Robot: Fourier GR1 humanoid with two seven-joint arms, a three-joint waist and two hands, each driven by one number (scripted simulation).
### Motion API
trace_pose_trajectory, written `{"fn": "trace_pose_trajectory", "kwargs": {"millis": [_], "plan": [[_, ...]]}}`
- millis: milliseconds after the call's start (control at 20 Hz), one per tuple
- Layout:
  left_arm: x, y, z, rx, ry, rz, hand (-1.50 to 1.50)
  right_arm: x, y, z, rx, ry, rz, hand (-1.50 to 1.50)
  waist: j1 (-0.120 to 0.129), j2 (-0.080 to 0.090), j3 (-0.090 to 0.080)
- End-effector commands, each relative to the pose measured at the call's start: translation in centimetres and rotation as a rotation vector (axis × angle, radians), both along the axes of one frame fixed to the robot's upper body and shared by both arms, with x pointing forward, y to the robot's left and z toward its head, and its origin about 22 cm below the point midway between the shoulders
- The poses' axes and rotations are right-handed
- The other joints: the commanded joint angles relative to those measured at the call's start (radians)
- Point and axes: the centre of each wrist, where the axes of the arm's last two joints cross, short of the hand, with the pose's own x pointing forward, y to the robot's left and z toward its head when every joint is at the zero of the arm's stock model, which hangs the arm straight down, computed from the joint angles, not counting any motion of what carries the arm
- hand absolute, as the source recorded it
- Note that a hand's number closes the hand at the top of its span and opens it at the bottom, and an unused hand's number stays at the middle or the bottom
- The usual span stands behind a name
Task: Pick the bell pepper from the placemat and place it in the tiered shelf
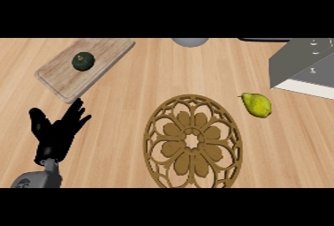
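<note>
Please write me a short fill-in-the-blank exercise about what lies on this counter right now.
1. The dark green vegetable lies on the wooden ____.
2. The yellow-green fruit to the right of the round brown placemat is a ____.
3. The left hand rests with its fingers ____.
4. The grey tiered shelf stands at the view's upper ____.

Missing words: cutting board; pear; open; right

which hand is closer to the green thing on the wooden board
Left. The left hand rests open on the counter below the wooden board, short of the dark green vegetable on it. The right hand is not in view.
</note>
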Motion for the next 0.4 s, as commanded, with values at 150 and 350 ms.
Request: {"fn": "trace_pose_trajectory", "kwargs": {"millis": [150,350], "plan": [[-0.6,0.1,-1.1,-0.02,0.06,0.001,0.0,-5.8,-3.1,-0.7,0.058,-0.038,0.029,-1.5,-0.017,0.005,0.0],[-1.6,-0.1,-1.6,-0.005,0.065,0.011,0.0,-7.4,-3.9,-1.6,0.056,-0.004,0.055,-1.5,-0.012,0.004,0.001]]}}
